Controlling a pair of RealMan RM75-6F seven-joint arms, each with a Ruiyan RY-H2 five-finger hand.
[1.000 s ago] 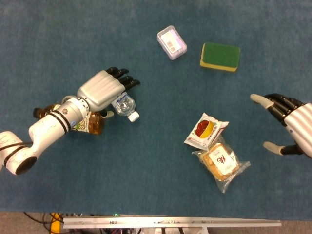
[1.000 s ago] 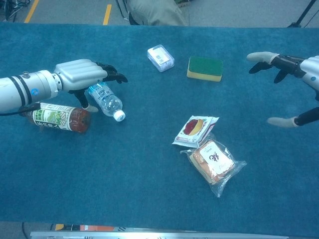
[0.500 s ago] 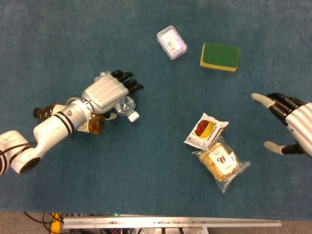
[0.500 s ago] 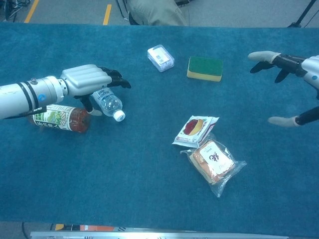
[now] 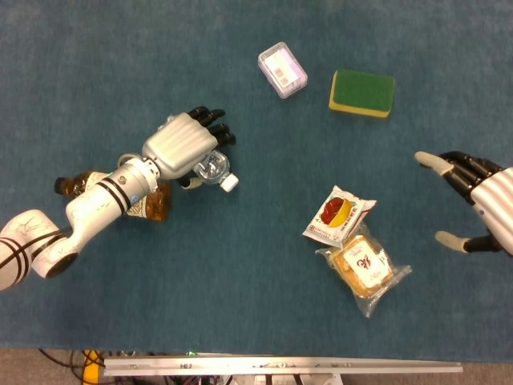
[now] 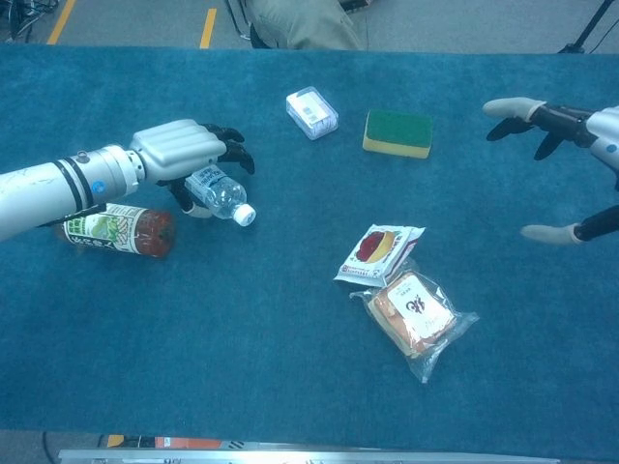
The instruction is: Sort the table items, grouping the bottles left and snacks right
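Lying directly under your left hand (image 5: 180,147), the clear bottle (image 6: 221,191) pointed its cap right, toward the snacks. Whether those draped fingers gripped it, you couldn't tell; your right hand (image 6: 566,155) hung spread, well apart.

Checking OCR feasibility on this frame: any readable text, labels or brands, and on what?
Nothing reads clearly.
Bagged bread: one dark printed mark, illegible.
Red and yellow snack packet: print too small.
Brown bottle: green and white label, blurred.
Clear water bottle: label blurred.
Small clear box: printed card, unreadable.
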